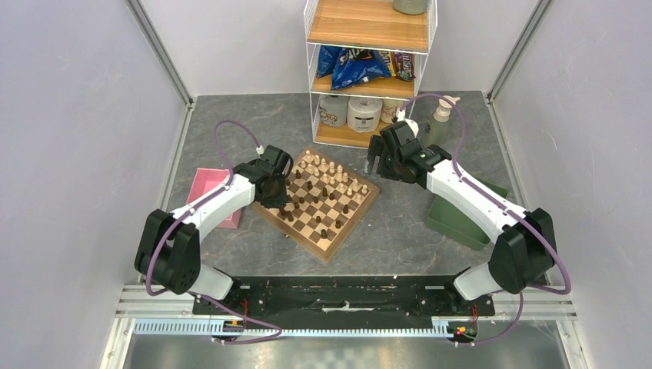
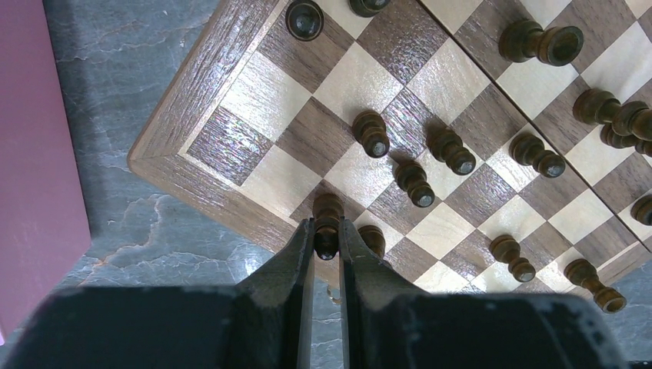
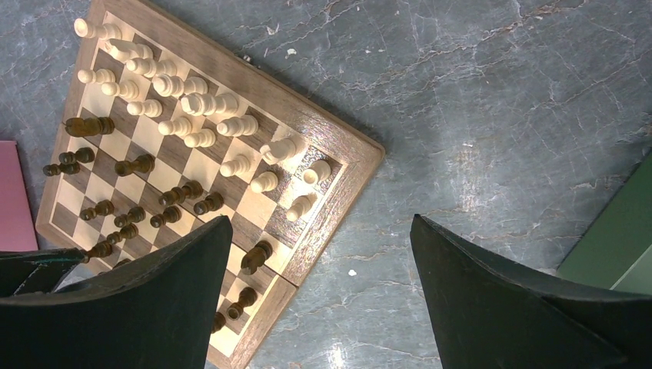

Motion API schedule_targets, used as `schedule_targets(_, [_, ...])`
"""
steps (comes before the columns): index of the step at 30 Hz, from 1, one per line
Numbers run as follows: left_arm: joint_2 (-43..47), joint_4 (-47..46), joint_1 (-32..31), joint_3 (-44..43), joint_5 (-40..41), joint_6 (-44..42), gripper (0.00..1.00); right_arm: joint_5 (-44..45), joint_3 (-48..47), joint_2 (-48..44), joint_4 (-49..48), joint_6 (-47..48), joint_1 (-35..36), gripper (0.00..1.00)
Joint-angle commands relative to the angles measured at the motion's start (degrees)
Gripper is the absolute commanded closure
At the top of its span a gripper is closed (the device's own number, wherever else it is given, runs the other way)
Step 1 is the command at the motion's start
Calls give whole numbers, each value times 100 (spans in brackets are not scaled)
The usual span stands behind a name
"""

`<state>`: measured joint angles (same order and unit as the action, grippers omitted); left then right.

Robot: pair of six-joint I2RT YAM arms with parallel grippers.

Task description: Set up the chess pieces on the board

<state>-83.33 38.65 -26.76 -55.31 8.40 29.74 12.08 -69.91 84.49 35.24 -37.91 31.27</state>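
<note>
Approx half done, I'd judge. The board (image 2: 201, 77) sits centre of the top view, turned diagonal on the grey surface (image 1: 400, 231). The pale pieces (image 3: 192, 104) stand in roughly two rows along its upper-right side. That set looks near complete, tho exact squares are too small to check. The dark pieces (image 2: 415, 181) are scattered mid-board w/ no proper ranks; sorting them is what's left. The left end effector (image 2: 326, 238) is clenched on one dark piece (image 2: 328, 207) at the board's edge row, bottom centre of the left wrist view. The right end effector (image 3: 319, 223) is spread wide & empty, over the surface right of the board.
</note>
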Motion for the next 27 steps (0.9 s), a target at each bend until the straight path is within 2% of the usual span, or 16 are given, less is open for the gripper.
schedule_targets(1, [-88,-87,-46,-68,-81,140,83,27,-190,32,-27,3,-15,6])
schedule_targets(27, [82,159,-80,-146,-45,86,84,-24,-199,75,-18,-14,-10,6])
